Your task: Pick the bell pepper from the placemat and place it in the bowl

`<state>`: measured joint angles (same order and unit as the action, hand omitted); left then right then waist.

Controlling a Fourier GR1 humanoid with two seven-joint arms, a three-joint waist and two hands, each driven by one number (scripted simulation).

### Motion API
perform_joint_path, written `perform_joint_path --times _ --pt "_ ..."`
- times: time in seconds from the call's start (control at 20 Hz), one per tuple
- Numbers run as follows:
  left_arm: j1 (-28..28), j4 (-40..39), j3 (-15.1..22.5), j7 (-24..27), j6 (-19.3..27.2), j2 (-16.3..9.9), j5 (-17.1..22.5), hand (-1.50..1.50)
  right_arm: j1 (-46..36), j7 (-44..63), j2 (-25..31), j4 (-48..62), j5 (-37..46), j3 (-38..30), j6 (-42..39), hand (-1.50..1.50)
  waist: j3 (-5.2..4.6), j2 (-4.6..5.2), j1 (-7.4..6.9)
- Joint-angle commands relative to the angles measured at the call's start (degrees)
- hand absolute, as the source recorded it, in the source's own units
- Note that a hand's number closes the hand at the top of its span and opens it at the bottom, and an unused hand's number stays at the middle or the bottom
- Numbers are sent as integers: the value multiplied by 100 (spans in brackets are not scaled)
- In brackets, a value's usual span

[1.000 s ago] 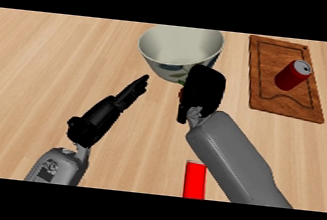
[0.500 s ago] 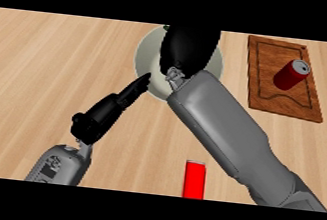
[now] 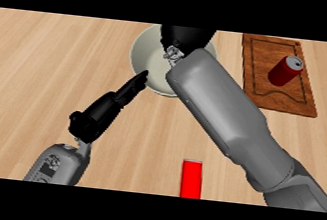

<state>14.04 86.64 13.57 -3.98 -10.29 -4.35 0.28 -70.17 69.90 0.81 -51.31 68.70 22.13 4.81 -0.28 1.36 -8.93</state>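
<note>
Nearest, a red block (image 3: 191, 179) on the counter (image 3: 37, 68). Left robot hand (image 3: 107, 111) open, fingers straight, tips at the bowl (image 3: 148, 60) rim. Farther, right robot hand (image 3: 185, 36) over the bowl, grip impossible to tell; pepper hidden, likely under it. Can (image 3: 285, 70) on board (image 3: 277, 48), rightward, apart.

The right hand (image 3: 187, 36), at twelve o'clock, covers much of the bowl (image 3: 145, 60), and its fingers cannot be made out against the dark band above. The right forearm (image 3: 225, 118) hides the bowl's five o'clock side. The bell pepper is nowhere visible; whether the hand holds it cannot be told. At six o'clock, a red object (image 3: 192, 178) is cut off by the lower edge, as is the left forearm (image 3: 61, 164) at seven o'clock.
</note>
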Motion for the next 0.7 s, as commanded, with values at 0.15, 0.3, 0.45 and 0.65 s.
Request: perform_joint_path --times 0.15,0.3,0.45,0.65 --pt "-32 35 -86 -117 70 -17 0 0 -378 1503 -77 972 600 166 537 150 6 -15 170" --pt "-184 243 -254 -94 -109 -279 133 0 -168 1405 -77 1279 589 206 652 150 13 -33 208" --pt "-280 176 -58 76 158 -49 -131 0 22 1004 -77 1456 -172 -437 535 150 22 -12 259" --pt "-281 137 -182 119 91 -103 -23 0 444 590 -77 1498 -954 -1090 1052 150 29 3 334"
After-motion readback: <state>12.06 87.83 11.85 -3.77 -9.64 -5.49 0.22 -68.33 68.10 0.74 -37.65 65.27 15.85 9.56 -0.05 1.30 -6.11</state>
